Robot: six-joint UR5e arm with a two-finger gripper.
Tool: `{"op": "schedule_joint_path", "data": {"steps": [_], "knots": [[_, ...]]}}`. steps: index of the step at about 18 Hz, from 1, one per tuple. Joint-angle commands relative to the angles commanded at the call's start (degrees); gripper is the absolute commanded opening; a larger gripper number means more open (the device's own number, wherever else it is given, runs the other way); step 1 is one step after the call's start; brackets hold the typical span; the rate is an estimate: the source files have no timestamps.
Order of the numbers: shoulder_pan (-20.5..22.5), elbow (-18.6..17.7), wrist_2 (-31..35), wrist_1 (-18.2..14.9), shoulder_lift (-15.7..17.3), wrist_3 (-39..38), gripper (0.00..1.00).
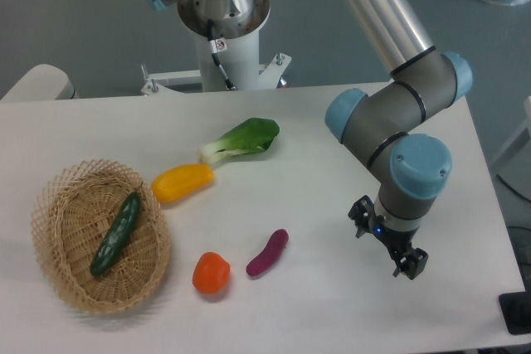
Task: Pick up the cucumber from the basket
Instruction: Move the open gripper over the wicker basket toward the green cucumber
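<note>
Glossy cucumber [117,234] is lying diagonally in the woven wicker basket [58,275] near the surface's [315,312] left edge; pincer [388,247] is hanging released near the right edge.

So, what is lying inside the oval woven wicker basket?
Inside the tan oval wicker basket lies only the slim dark green cucumber, set diagonally. The woven floor directly under it is covered; nothing else shows in there.

Arm links: smooth silver-grey metal tubes
Joint housings: dark grey with black seam rings
Joint caps: round light blue plastic covers
Base column: white cylinder under a silver flange, with a thin black cable
End effector [390,246]: small, black, two-fingered, with a tiny blue light
</note>
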Motion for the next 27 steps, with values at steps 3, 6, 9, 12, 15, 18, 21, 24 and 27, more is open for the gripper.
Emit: {"op": "schedule_joint_path", "data": {"steps": [3,6,9,12,15,18,21,24,27], "knots": [[-0.70,-0.88,0.00,0.00,0.44,-0.35,1.00],[-2.63,-0.88,0.70,0.00,0.61,-0.53,1.00],[-2.90,-1.58,0.09,-0.35,1.14,-0.61,1.00],[-4.56,-3.25,-0.09,0.17,1.85,-9.54,1.00],[-6.85,-3.69,0.00,0.09,2.63,-16.33,1.00],[-8.52,-5.53,-0.09,-0.35,4.91,-19.84,1.00],[-11.59,-8.69,-0.17,-0.44,7.11,-23.37,1.00],[-15.72,-11.94,-0.88,-0.26,9.75,-29.16,1.00],[-20.99,-12.83,-0.79,-0.35,10.28,-35.14,1.00]]}}
